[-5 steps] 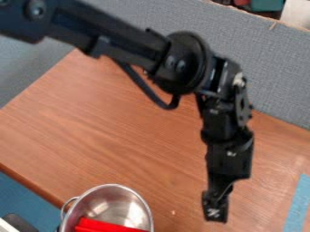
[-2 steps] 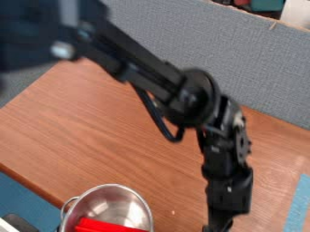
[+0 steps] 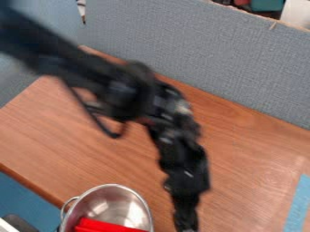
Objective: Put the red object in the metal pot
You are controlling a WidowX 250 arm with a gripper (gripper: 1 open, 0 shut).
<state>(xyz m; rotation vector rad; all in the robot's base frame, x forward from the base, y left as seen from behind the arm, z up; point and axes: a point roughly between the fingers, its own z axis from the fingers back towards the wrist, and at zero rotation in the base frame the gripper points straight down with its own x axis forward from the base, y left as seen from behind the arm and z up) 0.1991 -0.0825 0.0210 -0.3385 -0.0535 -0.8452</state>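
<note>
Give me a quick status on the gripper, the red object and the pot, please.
Gripper low beside metal pot, blurred, jaw state unclear. Red object lies inside the pot. Nothing in the way on the wooden table.

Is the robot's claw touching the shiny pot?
Cannot tell. In the camera view the blurred gripper sits beside the metal pot, partly cut off at the bottom edge.
</note>
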